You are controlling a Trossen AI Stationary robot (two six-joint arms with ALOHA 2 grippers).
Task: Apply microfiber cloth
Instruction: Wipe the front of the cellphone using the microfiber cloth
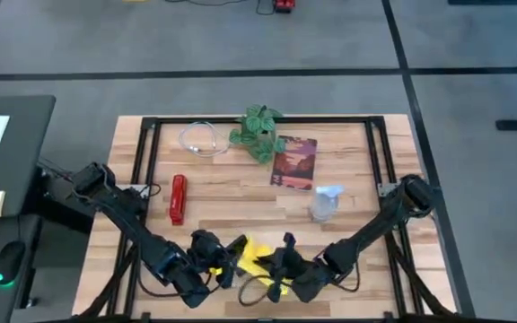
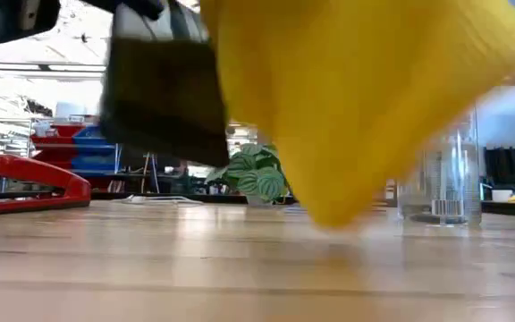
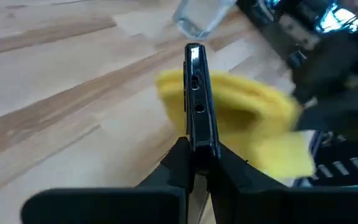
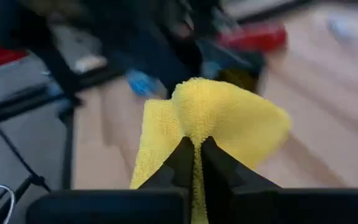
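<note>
Microfiber cloth (image 4: 219,121) hung off the table near its front edge, soft and limp, best pinched at a fold. Right gripper (image 4: 196,155) clamped that fold. Left gripper (image 3: 194,158) clamped a smartphone (image 3: 196,93) edge-on, probably touching the cloth.

Near edge: left gripper (image 1: 225,266) with phone (image 3: 196,99), cloth (image 1: 260,256) just right of it. Stapler (image 1: 178,199) left, bottle (image 1: 325,204) right, plant (image 1: 258,132) and book (image 1: 294,162) behind.

Grey floor (image 1: 240,45) with dark lines; dark desk (image 1: 7,135) beside.
</note>
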